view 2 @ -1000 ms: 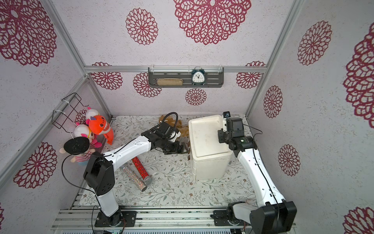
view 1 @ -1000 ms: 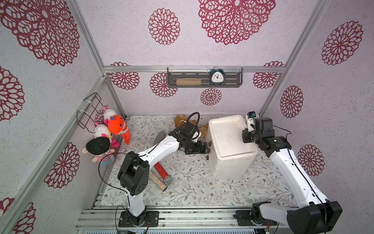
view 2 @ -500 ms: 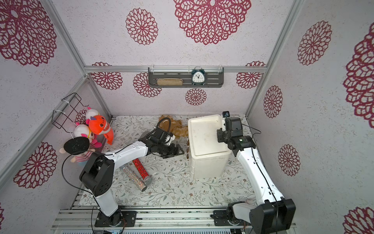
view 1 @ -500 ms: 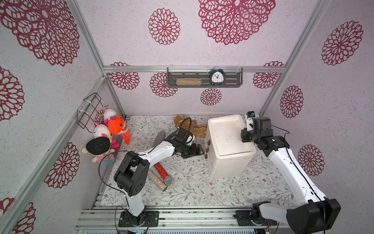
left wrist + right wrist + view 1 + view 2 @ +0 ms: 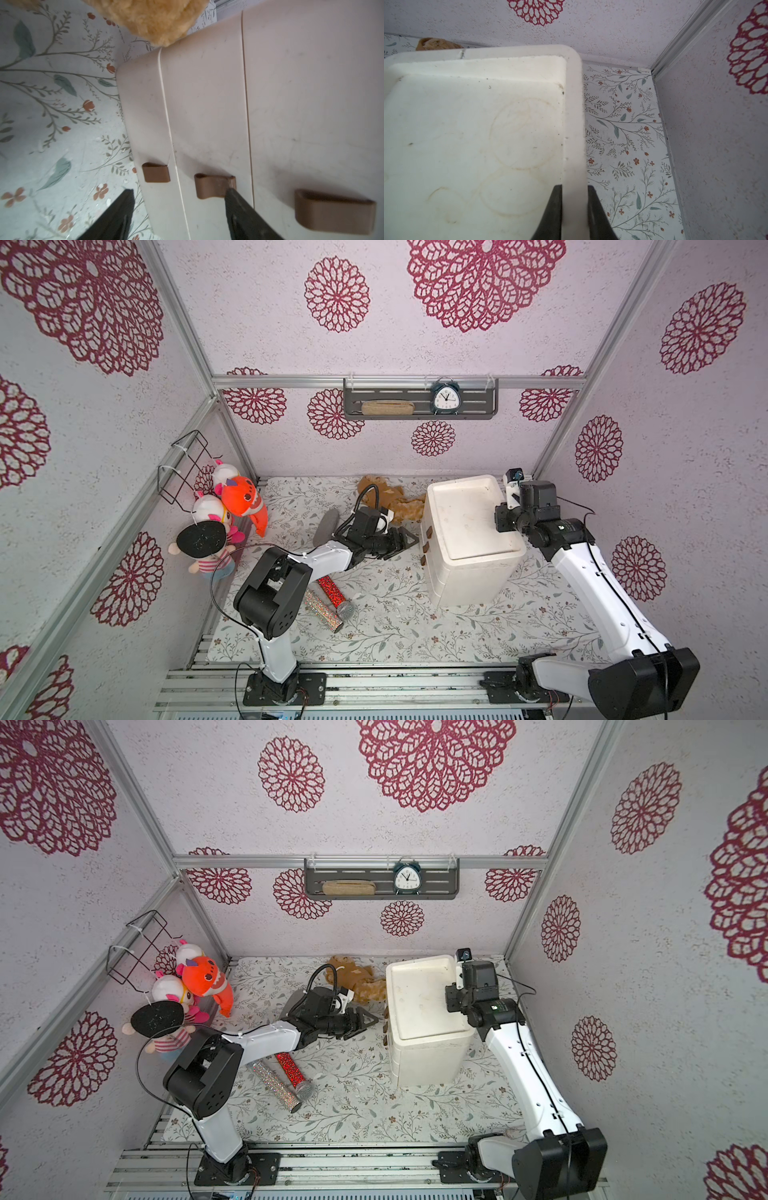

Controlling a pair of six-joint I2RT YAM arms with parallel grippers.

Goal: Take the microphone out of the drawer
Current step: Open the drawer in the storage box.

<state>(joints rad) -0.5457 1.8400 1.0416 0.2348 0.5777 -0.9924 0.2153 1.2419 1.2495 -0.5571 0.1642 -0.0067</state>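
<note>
1. The left arm (image 5: 320,558) lies low and reaches to the right.
2. The left gripper (image 5: 409,542) points right, with its two fingers (image 5: 116,212) spread apart.
3. The right arm (image 5: 598,593) rises from the near right and leans far and left.
4. The right gripper (image 5: 574,188) points far and down and pinches the drawer box rim (image 5: 574,124).

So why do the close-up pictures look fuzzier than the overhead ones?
Both top views: even light, crisp detail, even the clock. Left wrist view: the drawer unit and plush toy look soft. Right wrist view: gripper fingers blur, far wall is sharp.
</note>
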